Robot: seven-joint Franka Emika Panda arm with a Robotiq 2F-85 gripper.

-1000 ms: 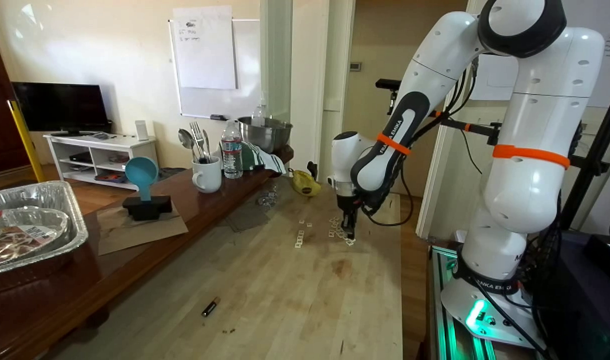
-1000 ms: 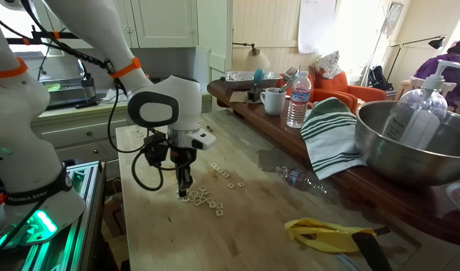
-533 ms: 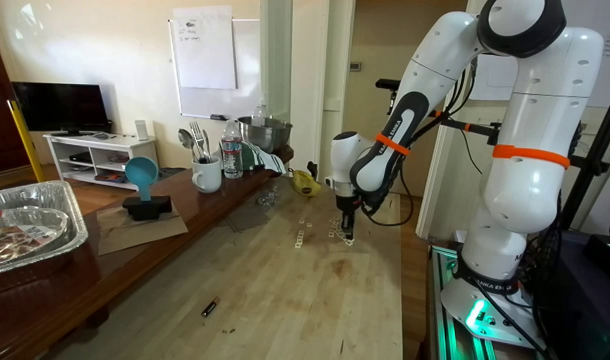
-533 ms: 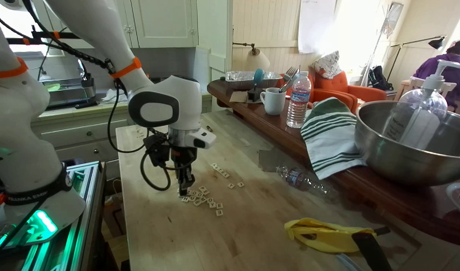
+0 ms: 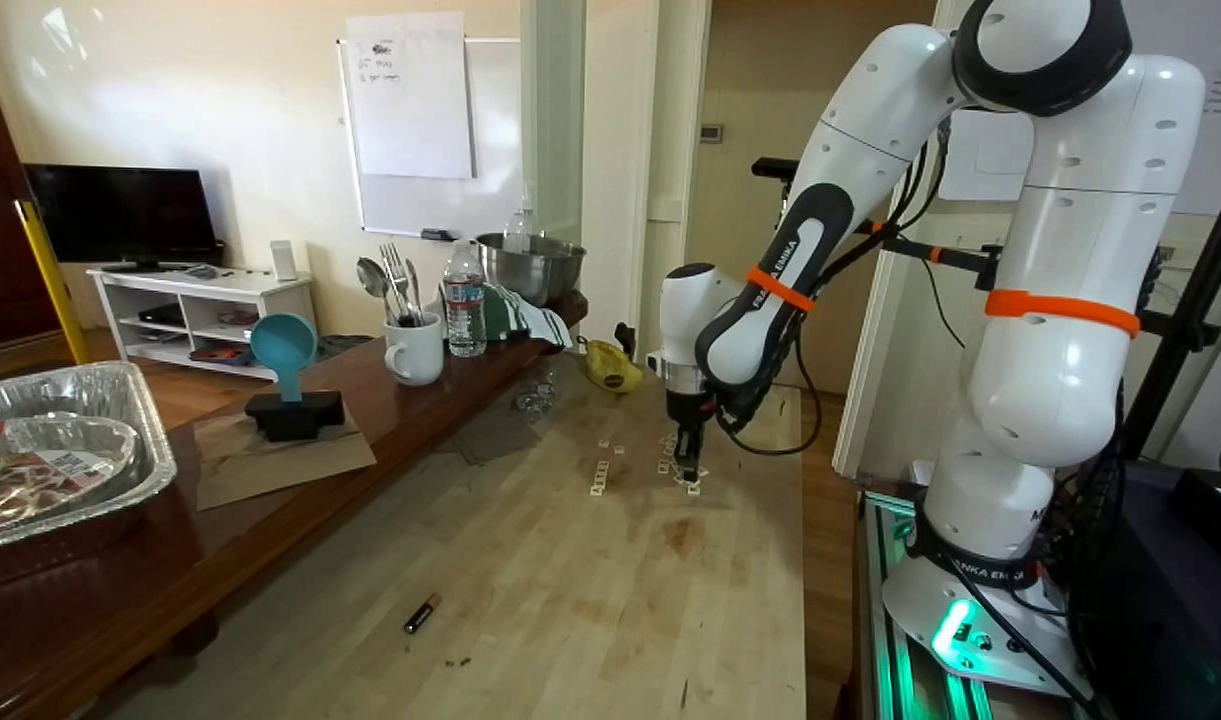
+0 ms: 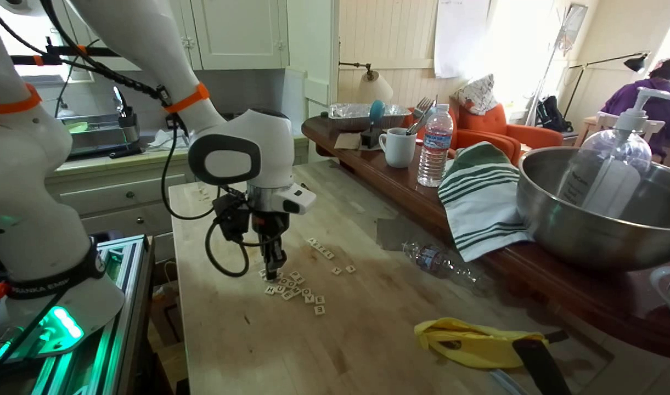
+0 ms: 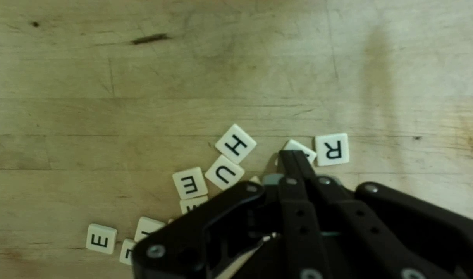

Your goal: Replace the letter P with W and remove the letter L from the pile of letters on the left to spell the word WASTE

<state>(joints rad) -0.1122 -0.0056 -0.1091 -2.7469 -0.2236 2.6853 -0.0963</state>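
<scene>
Two slender black fingers (image 7: 289, 166) of the black gripper (image 7: 292, 154) are together; in the wrist view their tips partly cover a square white letter tile (image 7: 296, 145), most of its character hidden; whether they touch it cannot be told. Just beside that tile lies a square white R tile (image 7: 332, 149). Farther off, a row of small pale tiles (image 6: 328, 255) rests on the light wooden table (image 6: 367, 334).

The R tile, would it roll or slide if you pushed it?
The R tile would probably slide, not roll: it's square and lies flat. It may bump the partly hidden tile, which sits right beside it.
</scene>
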